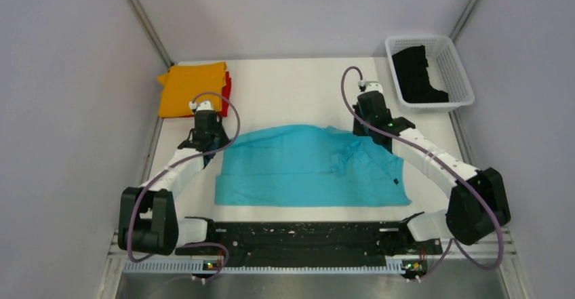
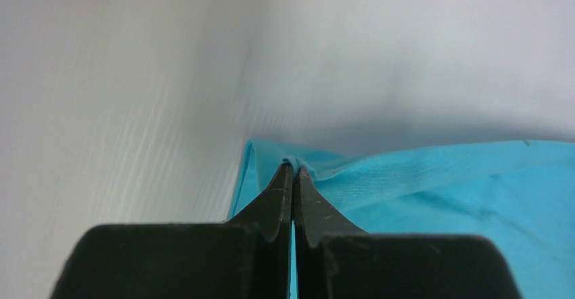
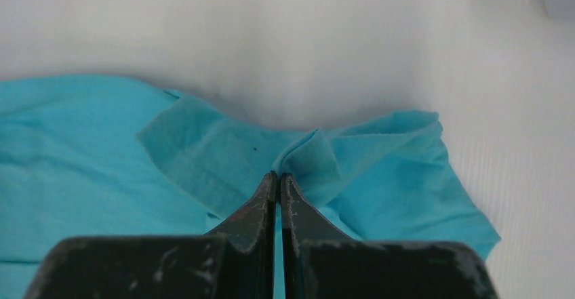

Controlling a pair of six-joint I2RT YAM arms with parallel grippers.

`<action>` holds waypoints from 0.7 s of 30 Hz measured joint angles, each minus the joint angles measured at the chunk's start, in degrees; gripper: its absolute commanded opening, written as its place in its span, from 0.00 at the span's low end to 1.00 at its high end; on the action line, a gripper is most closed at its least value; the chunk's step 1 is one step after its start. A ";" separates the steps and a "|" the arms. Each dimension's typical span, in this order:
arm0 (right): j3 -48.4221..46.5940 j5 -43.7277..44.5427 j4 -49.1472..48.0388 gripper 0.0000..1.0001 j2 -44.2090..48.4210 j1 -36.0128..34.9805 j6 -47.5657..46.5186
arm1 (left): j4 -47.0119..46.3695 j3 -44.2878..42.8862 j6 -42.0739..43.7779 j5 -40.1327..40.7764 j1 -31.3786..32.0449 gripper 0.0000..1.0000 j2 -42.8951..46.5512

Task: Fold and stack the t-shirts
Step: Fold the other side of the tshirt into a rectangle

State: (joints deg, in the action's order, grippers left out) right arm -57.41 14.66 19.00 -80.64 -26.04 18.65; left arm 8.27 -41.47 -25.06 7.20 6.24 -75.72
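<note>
Both jaw pairs were closed on cloth at this moment. L gripper [image 2: 293,170]: fingers pressed together w/ a small ridge of the turquoise-blue t-shirt [image 2: 434,184] pinched at the tips, at the shirt's far-left corner, right by its edge. R gripper [image 3: 276,175]: likewise closed, biting a puckered fold in the rumpled far-right part of the same shirt, beside a sleeve-like flap lying doubled over.

Outward from the tips, the shirt lay spread across the middle of the table [image 1: 291,85]. Its near hem ran straight, the left part was flat, and the right part was bunched approx. under the R wrist. I could not tell whether it was already doubled once.

Step in hand, as I judged it: third of four shirts, start of a fold, far-left corner and the far edge well inward of the far-right corner gripped for carrying over toward the near hem. The next move, in my view, called for lifting both pinches together and level, then drawing them toward the bases w/o dragging the R-side bunch. An uneven lift would likely skew the crease.

Pose: L arm [image 1: 177,167] reached fwd from its base, forearm angled inward, wrist low over the cloth. R arm [image 1: 424,153] roughly mirrored it, elbow out to the right, wrist pitched down.

Elsewhere: orange t-shirt [image 1: 192,89] lay folded at the far-left corner atop the red t-shirt [image 1: 228,82], of which only a strip showed. The black t-shirt [image 1: 415,74] lay crumpled in the white mesh basket [image 1: 458,75] at far right.
</note>
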 measured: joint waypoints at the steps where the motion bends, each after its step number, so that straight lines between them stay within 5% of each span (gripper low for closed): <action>1: 1.05 0.28 1.20 0.00 1.92 -0.42 0.17 | -0.20 1.36 -0.42 -0.11 0.00 0.00 1.77; 21: 6.01 -2.05 22.73 0.00 23.02 -0.83 2.67 | 1.18 16.17 -7.85 0.22 0.02 0.00 26.25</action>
State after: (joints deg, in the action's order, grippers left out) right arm -51.40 12.60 41.74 -57.63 -26.87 21.32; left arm 9.45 -25.30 -32.91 7.42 6.26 -49.47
